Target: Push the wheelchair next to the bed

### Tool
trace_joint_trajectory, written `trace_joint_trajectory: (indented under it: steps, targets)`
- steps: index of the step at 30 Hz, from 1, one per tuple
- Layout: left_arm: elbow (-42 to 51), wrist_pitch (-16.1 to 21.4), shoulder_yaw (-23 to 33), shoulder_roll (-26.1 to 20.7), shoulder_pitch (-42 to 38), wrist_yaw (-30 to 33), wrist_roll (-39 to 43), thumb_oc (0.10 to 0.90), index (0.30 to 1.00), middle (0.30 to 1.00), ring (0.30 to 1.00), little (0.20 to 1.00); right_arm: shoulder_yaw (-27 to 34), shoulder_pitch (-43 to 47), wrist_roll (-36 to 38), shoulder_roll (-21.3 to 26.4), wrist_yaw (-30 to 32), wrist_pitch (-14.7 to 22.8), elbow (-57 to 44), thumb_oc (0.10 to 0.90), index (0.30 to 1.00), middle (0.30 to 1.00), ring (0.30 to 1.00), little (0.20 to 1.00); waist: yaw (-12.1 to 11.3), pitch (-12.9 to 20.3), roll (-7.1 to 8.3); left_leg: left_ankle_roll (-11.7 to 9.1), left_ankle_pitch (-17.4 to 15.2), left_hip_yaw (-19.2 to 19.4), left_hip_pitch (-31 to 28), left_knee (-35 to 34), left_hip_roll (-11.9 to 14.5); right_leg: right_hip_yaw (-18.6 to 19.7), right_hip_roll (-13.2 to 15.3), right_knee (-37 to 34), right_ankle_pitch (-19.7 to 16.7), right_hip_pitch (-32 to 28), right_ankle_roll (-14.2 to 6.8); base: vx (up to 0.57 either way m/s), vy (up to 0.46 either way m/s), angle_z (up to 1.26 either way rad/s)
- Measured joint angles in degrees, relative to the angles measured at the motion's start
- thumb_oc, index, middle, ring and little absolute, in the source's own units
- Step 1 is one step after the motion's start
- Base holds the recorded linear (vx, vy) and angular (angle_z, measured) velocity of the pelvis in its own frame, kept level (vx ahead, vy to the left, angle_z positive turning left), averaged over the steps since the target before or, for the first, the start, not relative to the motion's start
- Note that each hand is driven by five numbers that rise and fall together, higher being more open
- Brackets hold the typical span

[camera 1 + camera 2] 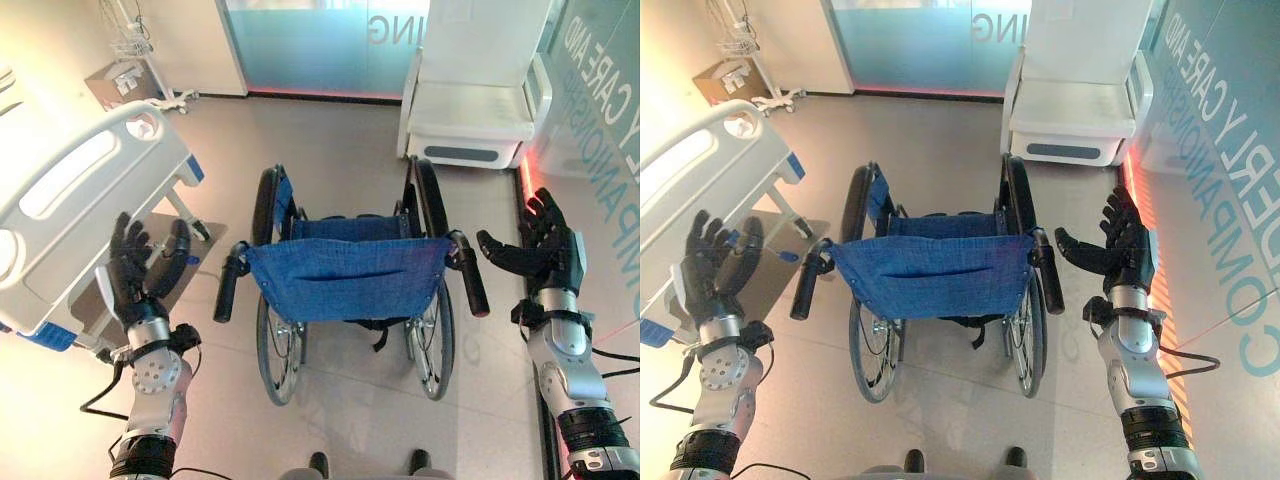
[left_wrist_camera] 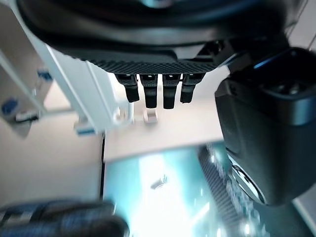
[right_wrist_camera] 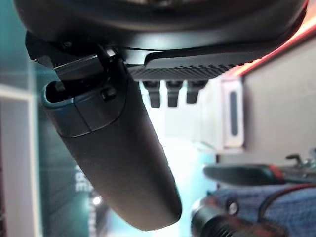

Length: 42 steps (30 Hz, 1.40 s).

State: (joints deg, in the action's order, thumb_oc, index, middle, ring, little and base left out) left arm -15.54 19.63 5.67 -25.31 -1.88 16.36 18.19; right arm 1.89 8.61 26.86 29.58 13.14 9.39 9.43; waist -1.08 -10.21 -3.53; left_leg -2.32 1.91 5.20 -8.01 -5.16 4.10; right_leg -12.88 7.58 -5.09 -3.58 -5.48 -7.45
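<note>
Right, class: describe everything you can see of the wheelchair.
The wheelchair faces away from the robot. It has a blue fabric backrest and seat, a dark metal frame, two large spoked wheels and two black push handles. It stands upright on the pale floor, right of the bed. The open left hand and right hand flank the handles without touching.

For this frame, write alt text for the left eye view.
A blue-seated wheelchair stands facing away, both push handles free; the open left hand and open right hand hover beside it, touching nothing. A white bed lies left, a white chair beyond.
</note>
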Motion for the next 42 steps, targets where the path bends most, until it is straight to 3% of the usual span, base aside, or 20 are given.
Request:
trace_joint_trajectory:
  steps: [8, 13, 20, 28, 34, 36, 42]
  targets:
    - [3.25, -7.99, -0.28, -0.85, 4.84, -11.33, -1.93, 0.8, 0.9, 0.9, 0.9, 0.9, 0.55, -4.1, -1.86, 0.35, -6.25, -1.27, -5.34, 0.8, 0.9, 0.9, 0.9, 0.9, 0.04, -0.08, 0.07, 0.0, -0.01, 0.09, 0.79, -0.01, 0.06, 0.16, -0.06, 0.0, -0.01, 0.88, -0.01, -0.01, 0.0, -0.01]
    - [5.75, -8.96, 0.12, -2.06, 7.76, -12.18, -5.23, 0.8, 0.9, 0.9, 0.9, 0.9, 0.66, -7.08, -2.32, 0.81, -10.68, -2.97, -9.27, 0.8, 0.9, 0.9, 0.9, 0.9, -0.49, -0.47, 0.46, 0.0, -0.01, 0.05, 1.4, -0.01, 0.07, 0.14, -0.06, 0.0, 0.0, 1.42, -0.01, -0.03, -0.005, 0.01]
    - [8.06, -9.7, 3.46, -5.75, 8.93, -11.86, -12.21, 0.8, 0.9, 0.9, 0.9, 0.9, 0.74, -7.3, -4.1, 1.48, -12.07, -4.4, -10.57, 0.8, 0.9, 0.9, 0.9, 0.9, -0.76, -0.81, 0.86, -0.03, 0.01, -0.02, 2.31, 0.0, 0.1, 0.06, -0.11, 0.01, -0.01, 2.36, -0.01, -0.02, -0.011, 0.0]
    - [11.02, -13.25, 4.11, -9.66, 8.89, -13.61, -17.91, 0.8, 0.9, 0.9, 0.9, 0.9, 1.48, -7.4, -5.6, 1.99, -12.22, -6.17, -13.8, 0.8, 0.9, 0.9, 0.9, 0.9, -1.12, -1.35, 1.1, -0.04, 0.01, 0.02, 2.45, 0.01, 0.09, 0.08, -0.12, 0.02, -0.01, 2.51, -0.02, 0.0, 0.0, 0.0]
    - [11.05, -15.9, 3.27, -11.97, 7.44, -15.98, -18.08, 0.8, 0.9, 0.9, 0.9, 0.9, 1.35, -7.36, -14.22, 6.24, -12.39, -9.59, -14.12, 0.8, 0.9, 0.9, 0.9, 0.9, -1.18, -1.57, 1.38, -0.05, 0.02, 0.02, 2.42, 0.01, 0.09, 0.11, -0.14, 0.02, -0.01, 2.49, -0.01, -0.01, -0.019, 0.0]
    - [11.04, -17.57, 0.75, -14.83, 5.46, -16.61, -18.1, 0.8, 0.9, 0.9, 0.9, 0.9, -0.03, -5.79, -16.03, 8.76, -12.4, -10.84, -14.34, 0.8, 0.9, 0.9, 0.9, 0.9, -1.37, -1.63, 1.52, -0.06, 0.02, 0.01, 2.27, 0.02, 0.09, 0.09, -0.15, 0.03, -0.02, 2.35, -0.01, -0.02, -0.034, 0.0]
    - [9.28, -20.87, -4.33, -18.49, -1.12, -21.0, -18.44, 0.8, 0.9, 0.9, 0.9, 0.9, -3.61, 0.37, -24.47, 11.94, -12.94, -17.71, -14.29, 0.8, 0.9, 0.9, 0.9, 0.9, -1.21, -1.88, 2.1, -0.07, 0.03, 0.26, 1.74, 0.02, 0.02, 0.23, -0.13, 0.03, -0.08, 1.95, -0.08, 0.0, -0.002, -0.01]
